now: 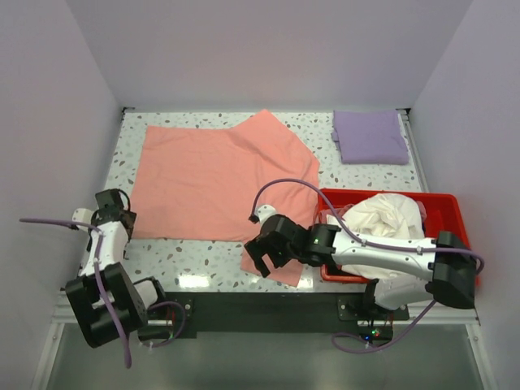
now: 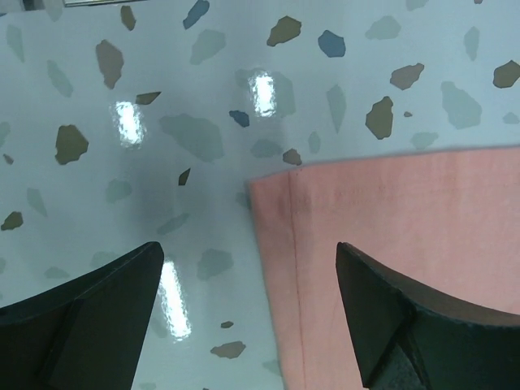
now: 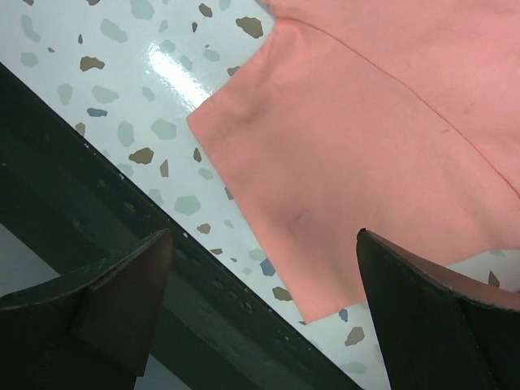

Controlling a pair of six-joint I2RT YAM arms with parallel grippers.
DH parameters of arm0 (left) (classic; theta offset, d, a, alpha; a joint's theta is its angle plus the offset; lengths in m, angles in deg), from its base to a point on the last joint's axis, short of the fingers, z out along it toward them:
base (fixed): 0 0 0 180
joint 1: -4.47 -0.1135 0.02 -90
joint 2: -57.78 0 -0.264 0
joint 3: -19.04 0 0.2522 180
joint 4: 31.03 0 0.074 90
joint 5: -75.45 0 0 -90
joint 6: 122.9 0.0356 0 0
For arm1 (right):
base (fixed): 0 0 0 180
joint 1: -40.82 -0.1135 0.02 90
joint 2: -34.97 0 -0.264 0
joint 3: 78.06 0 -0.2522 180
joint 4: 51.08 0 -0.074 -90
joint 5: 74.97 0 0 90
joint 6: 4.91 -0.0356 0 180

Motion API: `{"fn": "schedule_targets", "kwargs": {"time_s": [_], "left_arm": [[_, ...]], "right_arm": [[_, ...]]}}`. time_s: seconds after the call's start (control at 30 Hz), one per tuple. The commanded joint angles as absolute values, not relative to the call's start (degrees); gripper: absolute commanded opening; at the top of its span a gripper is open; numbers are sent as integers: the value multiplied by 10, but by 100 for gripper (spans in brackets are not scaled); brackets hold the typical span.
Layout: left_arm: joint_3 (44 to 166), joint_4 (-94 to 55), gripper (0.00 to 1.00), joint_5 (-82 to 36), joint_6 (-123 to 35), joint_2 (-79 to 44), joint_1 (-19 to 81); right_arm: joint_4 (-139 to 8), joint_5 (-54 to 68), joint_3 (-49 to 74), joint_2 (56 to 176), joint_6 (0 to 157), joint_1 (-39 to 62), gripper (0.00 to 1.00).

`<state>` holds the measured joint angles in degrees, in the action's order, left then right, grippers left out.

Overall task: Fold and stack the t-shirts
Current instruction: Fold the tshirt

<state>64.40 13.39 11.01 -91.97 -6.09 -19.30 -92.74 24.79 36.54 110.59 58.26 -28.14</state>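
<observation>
From above, the salmon-pink t-shirt [image 1: 219, 179] lies spread flat across the middle of the table [image 1: 203, 258]. A folded lavender t-shirt [image 1: 370, 136] sits at upper right, likely the start of the stack, and a cream-white t-shirt [image 1: 386, 218] lies crumpled in the red bin [image 1: 451, 205]. In the left wrist view the left hand [image 2: 248, 253] is wide open and empty, straddling the pink shirt's hem corner, seemingly to pinch it. In the right wrist view the right hand [image 3: 264, 236] gapes likewise, holding nothing, above a sleeve.
</observation>
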Motion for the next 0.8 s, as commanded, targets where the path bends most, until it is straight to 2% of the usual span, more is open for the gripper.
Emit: {"fn": "schedule_targets", "kwargs": {"time_s": [0.0, 0.23, 0.33, 0.5, 0.57, 0.7, 0.73, 0.77], "left_arm": [[658, 63, 89, 87, -863, -92, -213], [661, 26, 65, 33, -834, -167, -229], [659, 18, 59, 29, -829, -180, -230], [659, 8, 56, 28, -819, -181, -230], [658, 7, 51, 26, -817, -181, -230], [651, -7, 26, 13, -808, -182, -230], [650, -6, 8, 14, -807, -183, -230], [650, -3, 0, 15, -810, -185, -231]], "right_arm": [[-938, 254, 340, 1121, 570, -276, 99], [-939, 251, 324, 1139, 565, -273, 99], [-941, 250, 324, 1141, 565, -272, 99], [-942, 253, 327, 1140, 563, -270, 99], [-942, 254, 328, 1140, 562, -271, 99], [-939, 257, 328, 1139, 563, -269, 99], [-938, 258, 329, 1137, 562, -269, 99], [-939, 260, 330, 1137, 563, -269, 99]]}}
